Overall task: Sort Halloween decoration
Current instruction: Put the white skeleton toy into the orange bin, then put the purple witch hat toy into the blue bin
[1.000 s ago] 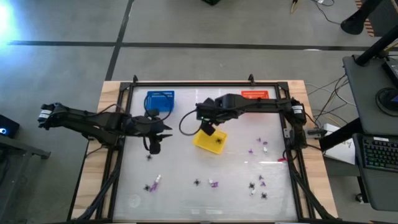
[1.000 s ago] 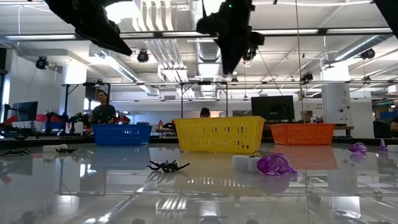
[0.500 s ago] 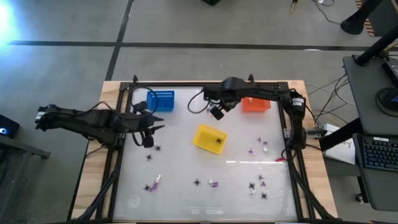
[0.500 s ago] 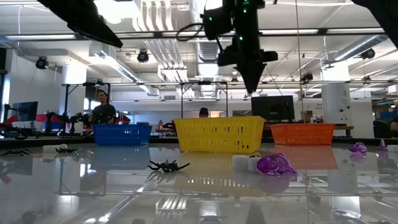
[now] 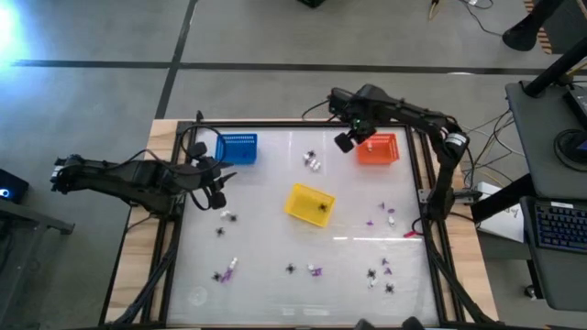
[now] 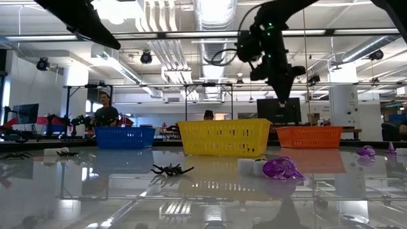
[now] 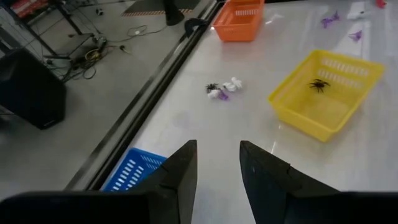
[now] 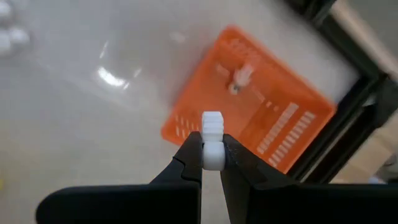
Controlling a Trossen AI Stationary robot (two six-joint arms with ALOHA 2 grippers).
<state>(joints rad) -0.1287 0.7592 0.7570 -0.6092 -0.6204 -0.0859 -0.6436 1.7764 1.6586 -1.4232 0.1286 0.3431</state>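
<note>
R pincer [image 8: 211, 163]: 1 white bit [image 8: 212, 140] | baskets: 3 | yellow basket [image 5: 308, 203]: 1 spider [image 5: 323, 208]

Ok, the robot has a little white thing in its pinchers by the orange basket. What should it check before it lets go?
1. White piece held tight in the right gripper: ok, pinched between both fingers.
2. Right gripper over the orange basket: not ok yet; in the high view it hangs at the basket's near edge.
3. Orange basket the right home: cannot tell for sure; a small pale piece already lies inside.
4. Basket upright with room left: ok.
5. Left gripper out of the way: ok, it waits far off by the blue basket, holding nothing.
6. Yellow basket not in the path: ok.
</note>
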